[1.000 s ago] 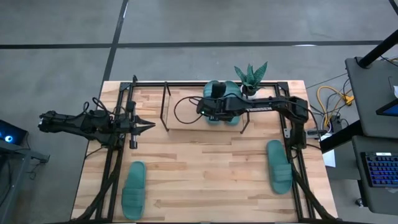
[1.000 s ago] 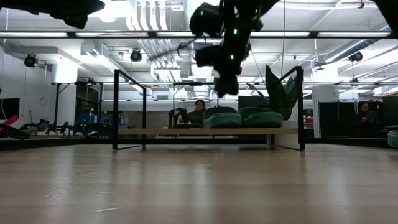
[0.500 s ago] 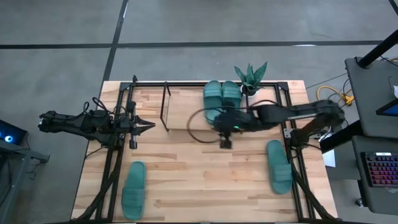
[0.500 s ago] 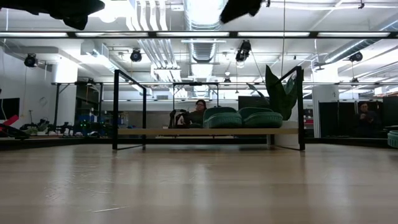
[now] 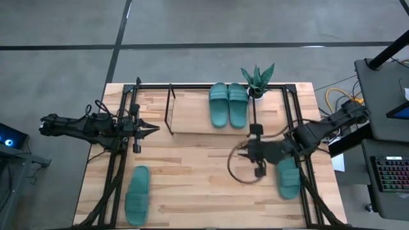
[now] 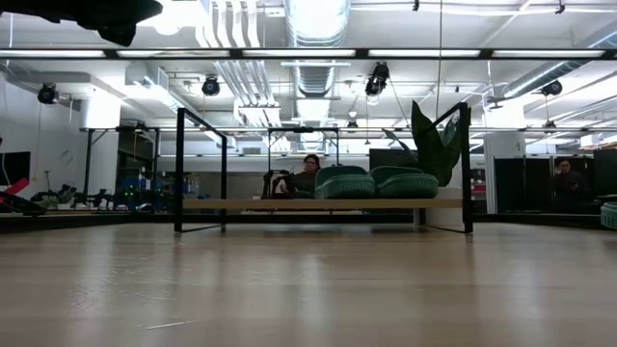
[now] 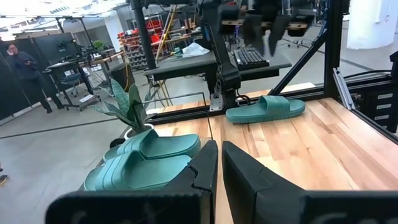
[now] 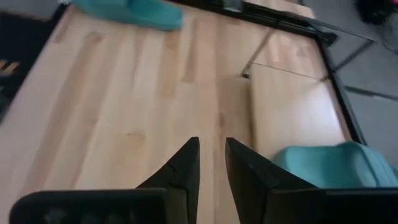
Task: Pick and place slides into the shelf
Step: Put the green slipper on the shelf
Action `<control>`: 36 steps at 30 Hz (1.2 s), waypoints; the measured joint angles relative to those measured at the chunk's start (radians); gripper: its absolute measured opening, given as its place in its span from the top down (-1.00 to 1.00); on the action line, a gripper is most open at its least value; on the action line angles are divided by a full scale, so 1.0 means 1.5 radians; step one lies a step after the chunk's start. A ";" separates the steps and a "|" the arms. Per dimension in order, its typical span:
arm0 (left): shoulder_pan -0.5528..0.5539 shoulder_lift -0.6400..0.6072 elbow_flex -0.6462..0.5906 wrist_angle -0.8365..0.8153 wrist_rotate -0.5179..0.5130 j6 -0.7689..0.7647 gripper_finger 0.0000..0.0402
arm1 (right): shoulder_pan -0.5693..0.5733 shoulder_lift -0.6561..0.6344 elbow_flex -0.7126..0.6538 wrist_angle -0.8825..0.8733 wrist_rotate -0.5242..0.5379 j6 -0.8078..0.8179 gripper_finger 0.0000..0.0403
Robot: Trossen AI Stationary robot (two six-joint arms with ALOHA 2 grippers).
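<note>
Shelf (image 5: 192, 115): two slides (image 5: 227, 103) parked side by side at its 3 o'clock end | right gripper (image 5: 246, 152) has swung off the shelf toward the third slide (image 5: 287, 172) at 4 o'clock, fingers nearly closed, empty | left gripper (image 5: 153, 130) waits at 9, shut, empty | fourth slide (image 5: 137, 195) at 7 | halfway done

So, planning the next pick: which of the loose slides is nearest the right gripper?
The slide at the table's right edge. The right gripper hangs just beside it, while the other loose slide lies far off at the front left corner.
</note>
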 joint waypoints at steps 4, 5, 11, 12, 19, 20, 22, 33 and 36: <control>0.000 0.000 0.000 0.000 0.000 0.000 0.96 | 0.052 0.001 0.002 -0.057 -0.007 -0.002 0.65; 0.000 0.000 0.000 -0.001 0.000 0.000 0.96 | 0.064 0.002 0.004 -0.077 -0.008 0.010 0.65; 0.000 0.000 0.000 -0.006 0.000 -0.001 0.96 | 0.127 0.002 0.005 -0.161 -0.015 0.190 0.68; 0.000 0.000 0.000 -0.006 0.000 -0.001 0.96 | 0.136 0.002 0.005 -0.165 -0.025 0.216 0.68; 0.000 0.000 0.000 -0.006 0.000 -0.002 0.96 | 0.202 0.002 -0.003 -0.168 -0.023 0.275 0.65; 0.000 0.000 0.000 -0.006 0.000 -0.002 0.96 | 0.213 0.004 -0.005 -0.167 -0.022 0.275 0.63; 0.000 0.000 0.000 -0.005 0.000 -0.003 0.96 | 0.234 0.017 -0.007 -0.164 -0.021 0.285 0.56; 0.000 0.001 0.000 -0.005 0.000 -0.037 0.96 | 0.351 0.169 0.004 -0.171 -0.025 0.387 0.13; 0.000 0.003 0.000 -0.005 -0.001 -0.037 0.96 | 0.374 0.206 0.016 -0.215 -0.024 0.498 0.10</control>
